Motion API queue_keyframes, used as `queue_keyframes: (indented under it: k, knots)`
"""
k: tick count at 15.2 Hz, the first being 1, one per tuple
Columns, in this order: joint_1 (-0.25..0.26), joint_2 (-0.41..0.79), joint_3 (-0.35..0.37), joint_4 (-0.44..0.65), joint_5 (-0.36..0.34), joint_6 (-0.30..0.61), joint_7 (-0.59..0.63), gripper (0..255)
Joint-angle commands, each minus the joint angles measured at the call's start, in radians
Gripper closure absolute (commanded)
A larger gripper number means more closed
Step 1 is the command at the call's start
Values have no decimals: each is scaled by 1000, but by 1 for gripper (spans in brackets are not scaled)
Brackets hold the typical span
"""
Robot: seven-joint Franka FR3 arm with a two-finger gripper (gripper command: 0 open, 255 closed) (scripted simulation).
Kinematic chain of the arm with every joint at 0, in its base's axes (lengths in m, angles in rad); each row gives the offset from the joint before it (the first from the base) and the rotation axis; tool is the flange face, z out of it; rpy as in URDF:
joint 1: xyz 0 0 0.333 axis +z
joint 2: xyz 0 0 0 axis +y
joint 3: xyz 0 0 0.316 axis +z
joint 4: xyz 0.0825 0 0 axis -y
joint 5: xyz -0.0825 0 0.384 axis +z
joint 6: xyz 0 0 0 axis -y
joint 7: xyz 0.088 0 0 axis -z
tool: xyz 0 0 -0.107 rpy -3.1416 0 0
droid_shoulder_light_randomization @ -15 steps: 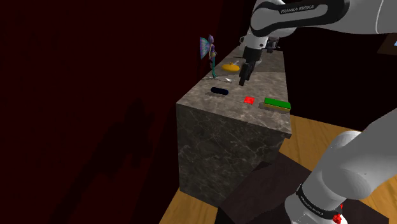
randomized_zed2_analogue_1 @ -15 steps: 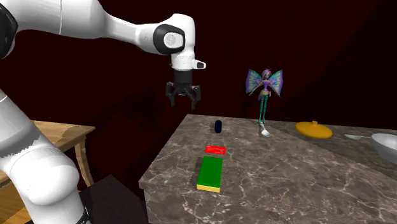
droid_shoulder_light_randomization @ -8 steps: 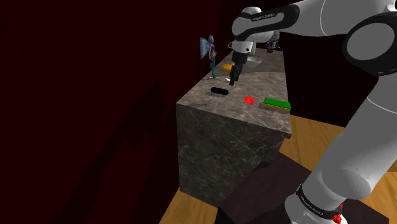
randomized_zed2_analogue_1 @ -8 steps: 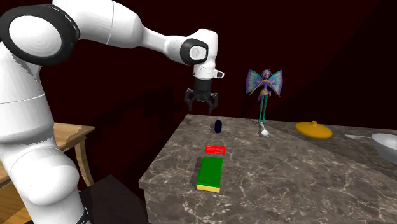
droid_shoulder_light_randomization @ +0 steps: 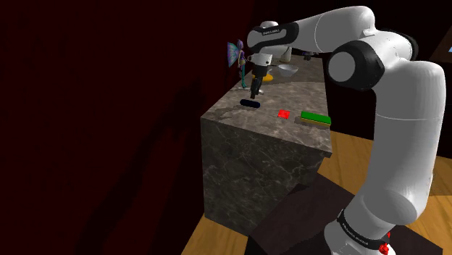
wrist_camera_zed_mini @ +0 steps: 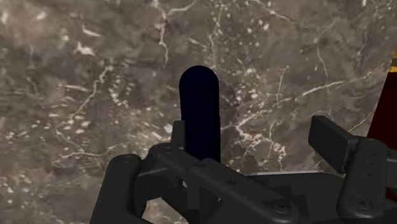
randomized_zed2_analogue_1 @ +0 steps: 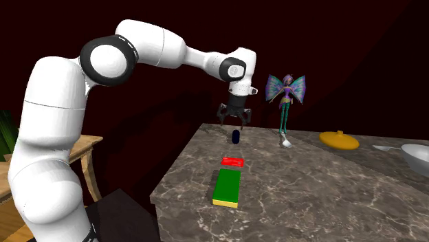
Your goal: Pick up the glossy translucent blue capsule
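Above the bench (droid_shoulder_light_randomization: 255, 156), close to its edge at the shoulder view's left, the jaws are hanging spread just over the capsule (droid_shoulder_light_randomization: 250, 104). The capsule is lying flat and looking almost black, at about ten o'clock from the red block (droid_shoulder_light_randomization: 283, 114). I am counting one capsule, one red block, one green slab (droid_shoulder_light_randomization: 316, 117), one fairy figurine (droid_shoulder_light_randomization: 235, 55) and one pale bowl (droid_shoulder_light_randomization: 287, 69).

In the second exterior view, the jaws are standing open, gripping nothing, right over the capsule (randomized_zed2_analogue_1: 236, 136) without touching it. The capsule is sitting at twelve o'clock from the red block (randomized_zed2_analogue_1: 233, 161), and the green slab (randomized_zed2_analogue_1: 226, 187) is lying at six o'clock. From the capsule, the figurine (randomized_zed2_analogue_1: 285, 96) is standing at two o'clock and one orange lid (randomized_zed2_analogue_1: 339, 140) is resting at three o'clock, both well apart.

In the wrist view, the capsule (wrist_camera_zed_mini: 200, 114) is lying lengthwise between the parted fingers (wrist_camera_zed_mini: 331, 143), nearer one than the other. As I judge it, the descent is calling for a small sideways correction to bring the capsule midway. Then comes a straight drop until the pads are flanking its rounded sides, closing across the short width. A glossy round body is likely to squirt out if pinched off-centre or too high.
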Motion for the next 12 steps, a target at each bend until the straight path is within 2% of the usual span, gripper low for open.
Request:
queue_keyframes:
  k: [1, 2, 11, 12]
  knots:
    - [-30, 102, 10, 121, 31, -37, -33, 0]
    - [-43, 146, 16, 175, 42, -54, -42, 0]
    - [-37, 159, 21, 95, 50, 38, -59, 0]
    - [-38, 160, 21, 94, 50, 39, -60, 255]
